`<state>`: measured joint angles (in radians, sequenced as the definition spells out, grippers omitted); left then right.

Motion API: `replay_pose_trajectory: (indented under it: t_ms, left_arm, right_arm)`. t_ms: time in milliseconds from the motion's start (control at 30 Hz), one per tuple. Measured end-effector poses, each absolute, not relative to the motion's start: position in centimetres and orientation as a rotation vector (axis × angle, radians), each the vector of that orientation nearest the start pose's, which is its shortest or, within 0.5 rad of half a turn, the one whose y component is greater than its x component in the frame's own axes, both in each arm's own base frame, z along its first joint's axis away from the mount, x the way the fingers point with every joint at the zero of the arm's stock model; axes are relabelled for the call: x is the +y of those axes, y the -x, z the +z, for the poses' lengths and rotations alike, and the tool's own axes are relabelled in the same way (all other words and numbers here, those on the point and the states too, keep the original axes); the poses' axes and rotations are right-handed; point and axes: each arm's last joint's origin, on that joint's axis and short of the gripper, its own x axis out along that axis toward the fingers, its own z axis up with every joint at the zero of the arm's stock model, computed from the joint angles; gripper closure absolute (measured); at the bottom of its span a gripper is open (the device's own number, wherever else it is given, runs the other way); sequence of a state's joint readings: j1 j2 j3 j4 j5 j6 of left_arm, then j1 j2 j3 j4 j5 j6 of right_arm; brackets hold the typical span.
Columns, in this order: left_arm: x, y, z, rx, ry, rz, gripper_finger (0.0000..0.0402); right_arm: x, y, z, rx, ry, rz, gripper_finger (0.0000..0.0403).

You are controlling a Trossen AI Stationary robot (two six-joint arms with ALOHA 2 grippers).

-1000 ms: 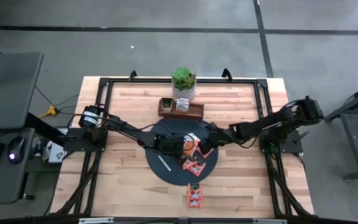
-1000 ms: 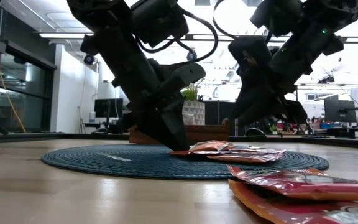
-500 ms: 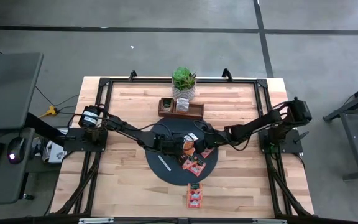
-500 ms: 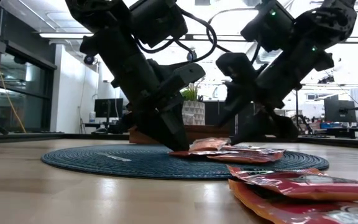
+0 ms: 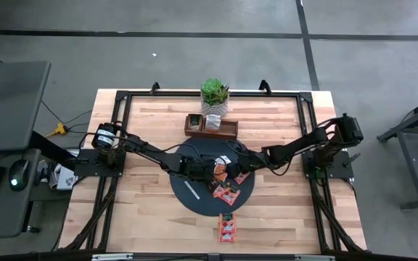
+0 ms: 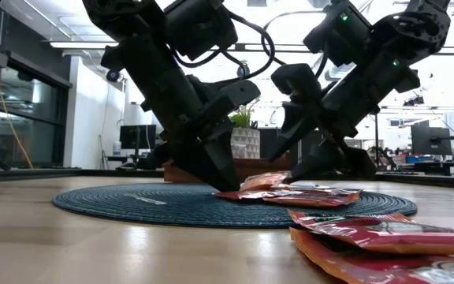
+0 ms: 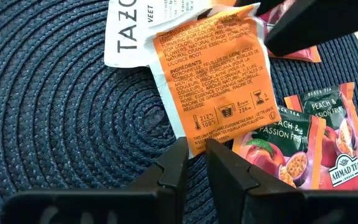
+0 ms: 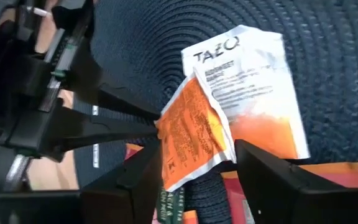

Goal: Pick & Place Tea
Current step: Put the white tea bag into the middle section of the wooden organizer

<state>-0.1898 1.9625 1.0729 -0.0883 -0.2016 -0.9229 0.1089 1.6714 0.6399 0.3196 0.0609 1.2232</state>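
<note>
Several small square tea sachets lie on the dark round mat. An orange sachet overlaps a white one, and peach-printed ones lie beside them. More red sachets rest on the bare wood near the front edge. My left gripper is shut on the orange sachet. My right gripper is open, with one finger on either side of that sachet's opposite edge; I see no touch. My left gripper pinches the orange sachet by one corner between its two fingertips. It comes slanting down from the table's left. The sachet sits tilted, raised a little above the mat and over the white sachet.
A thin white strip lies on the mat's near-left part. Behind the mat stand the brown wooden compartment tray and a potted plant. A black frame runs along the table's edges. Bare wood shows on both sides of the mat.
My right gripper has moved toward the table's left and down, closing in on the orange sachet and my left gripper. It now sits low over the mat. My left gripper and the sachets on the mat have kept still.
</note>
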Motion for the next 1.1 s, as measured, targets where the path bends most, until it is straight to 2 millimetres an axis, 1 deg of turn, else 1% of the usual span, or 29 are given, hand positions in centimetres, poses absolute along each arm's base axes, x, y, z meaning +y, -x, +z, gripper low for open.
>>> replay_pose_trajectory:
  t_ms: [100,200,367,467,500,700,867,1000,1100]
  left_arm:
    - [-6.5,-37.0,11.5,0.863,0.663,0.442,0.0342]
    - [-6.5,-37.0,11.5,0.863,0.663,0.442,0.0342]
    - [-6.5,-37.0,11.5,0.863,0.663,0.442,0.0342]
    - [-6.5,-37.0,11.5,0.864,0.662,0.442,0.0342]
    - [-6.5,-37.0,11.5,0.864,0.663,0.441,0.0342]
    - [-6.6,-37.1,11.6,0.875,0.664,0.421,0.0342]
    - [-6.6,-36.9,12.8,0.879,0.662,0.374,0.0342]
    - [-6.5,-36.0,14.1,0.902,0.65,0.386,0.0342]
    - [-6.3,-35.5,15.1,0.91,0.643,0.396,0.0342]
  right_arm:
    - [3.1,-29.6,12.4,0.644,-1.108,-0.372,0.0233]
    - [3.1,-29.6,12.4,0.649,-1.106,-0.365,0.0267]
    - [3.1,-29.6,12.4,0.653,-1.092,-0.357,0.0335]
    - [3.1,-29.6,12.4,0.655,-1.068,-0.348,0.0383]
    - [3.1,-29.6,12.4,0.657,-1.058,-0.344,0.0392]
    - [3.2,-29.6,12.5,0.662,-1.033,-0.329,0.04]
    - [3.2,-29.5,13.0,0.646,-1.003,-0.316,0.0401]
    - [3.1,-29.2,13.6,0.64,-0.983,-0.335,0.0402]
    - [3.0,-28.8,14.4,0.638,-0.93,-0.324,0.0402]
